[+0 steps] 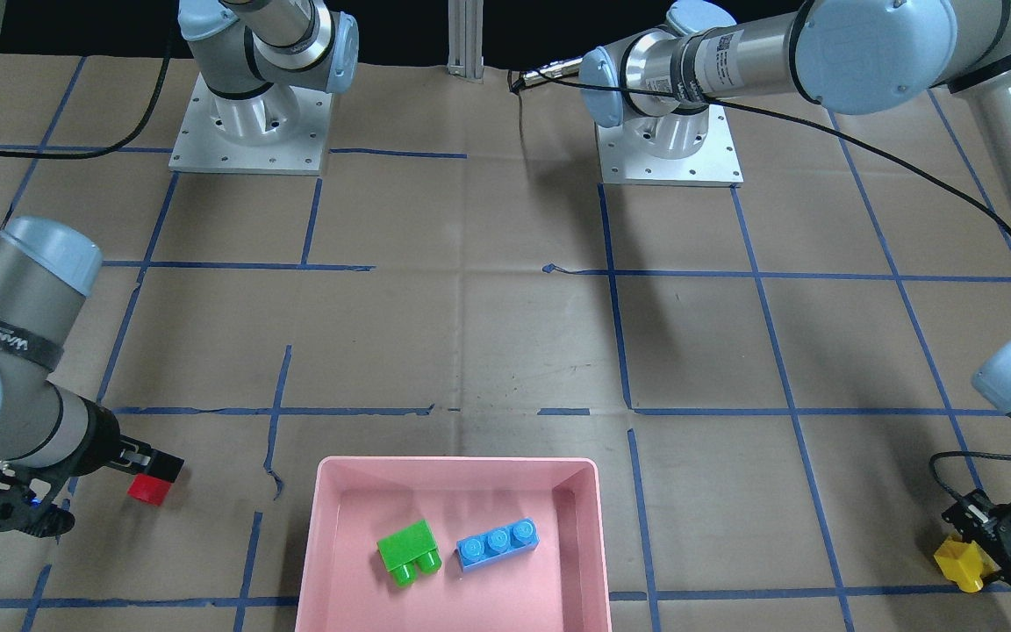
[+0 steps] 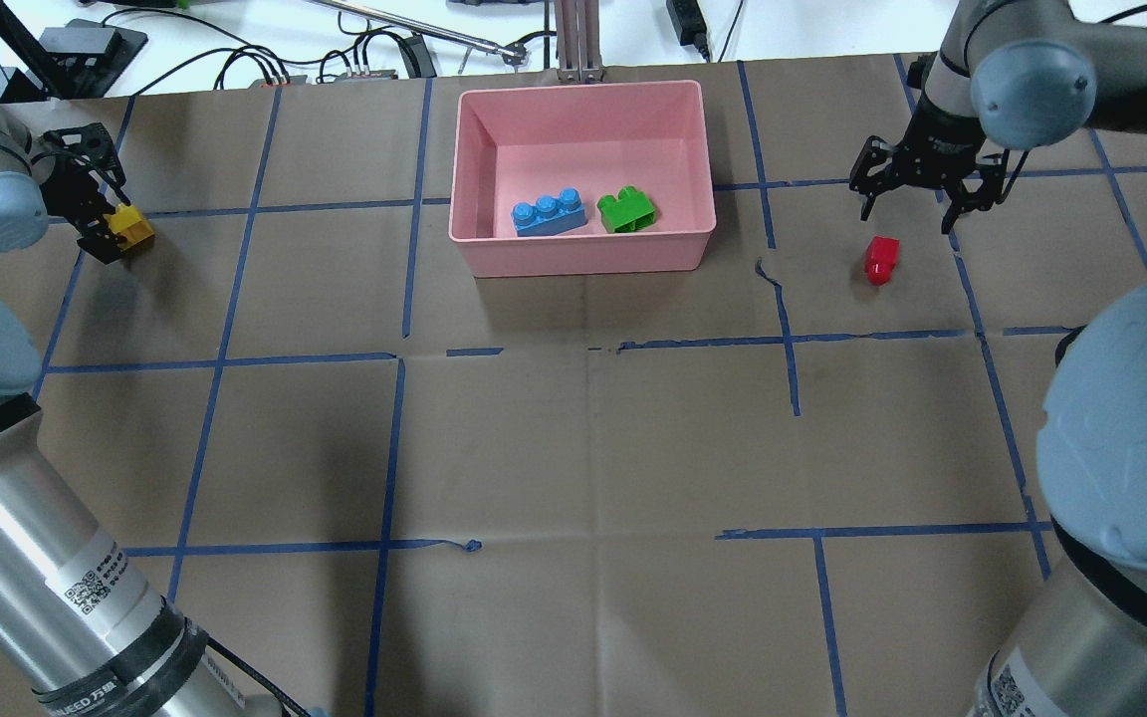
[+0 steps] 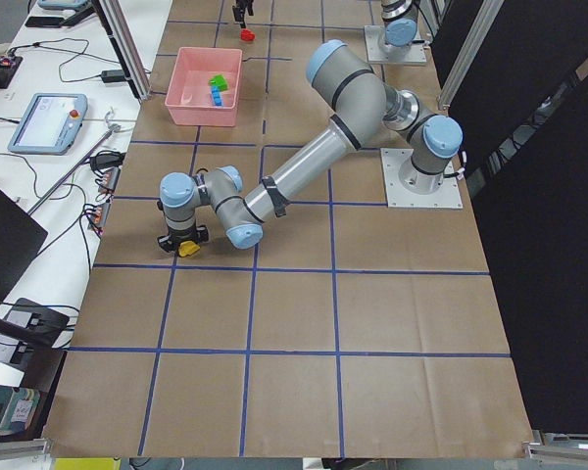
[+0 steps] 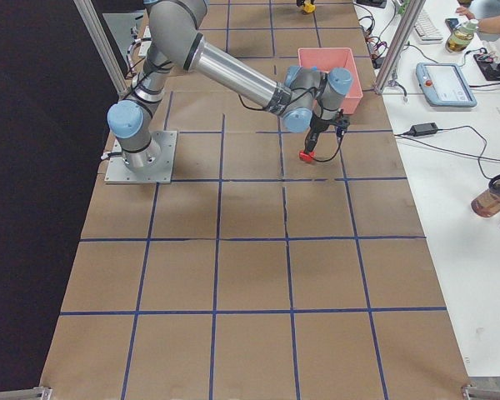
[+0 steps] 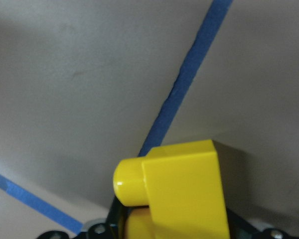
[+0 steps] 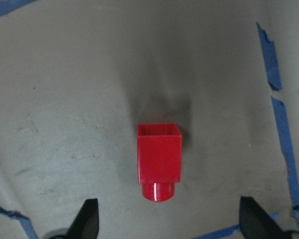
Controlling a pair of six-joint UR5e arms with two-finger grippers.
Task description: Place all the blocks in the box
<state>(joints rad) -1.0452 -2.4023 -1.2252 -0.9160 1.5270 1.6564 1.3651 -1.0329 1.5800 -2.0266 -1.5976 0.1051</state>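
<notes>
The pink box (image 2: pixel 581 92) sat at the far edge of the brown papered surface (image 2: pixel 583 448), and two of the blocks were lying inside it side by side without touching, the blue block (image 2: pixel 548 214) and the green block (image 2: pixel 628 209), both near the wall closest to the robot. Off to the robot's right of the box, well apart from it, the red block (image 2: pixel 880 259) lay on its side on the bare paper. The right arm's jaws hung above it, spread wide, one tip to each side of the block and touching nothing. Over at the other end, well away from the box, the left arm's jaws were closing around the yellow block (image 2: pixel 129 227), low beside a blue tape line (image 5: pixel 189 79); I couldn't tell whether it touched the paper.
</notes>
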